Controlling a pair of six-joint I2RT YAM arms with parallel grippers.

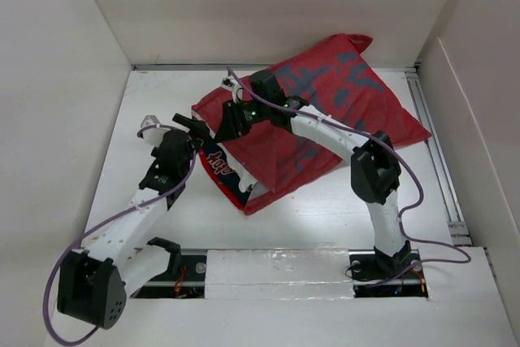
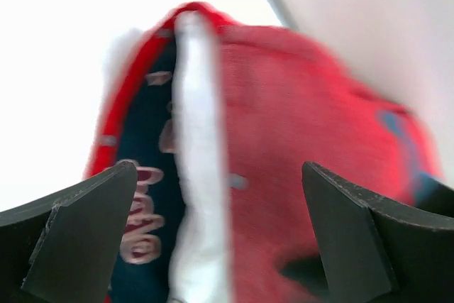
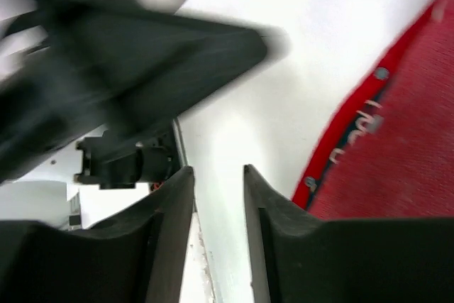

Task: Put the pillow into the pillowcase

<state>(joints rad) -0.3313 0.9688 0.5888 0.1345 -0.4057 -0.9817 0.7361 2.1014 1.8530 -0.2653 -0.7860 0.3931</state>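
Observation:
The red pillowcase lies bulging across the middle and back right of the table, its open hem at the near left. In the left wrist view a strip of white pillow shows in that mouth beside the dark printed hem of the pillowcase. My left gripper sits just left of the mouth, its jaws wide open around that edge without touching it. My right gripper hangs over the case's left corner. Its jaws stand a narrow gap apart with only table between them, the pillowcase to their right.
White walls box in the table on three sides. A metal rail runs along the right edge and a white strip along the near edge between the arm bases. The left arm crosses blurred close above the right gripper.

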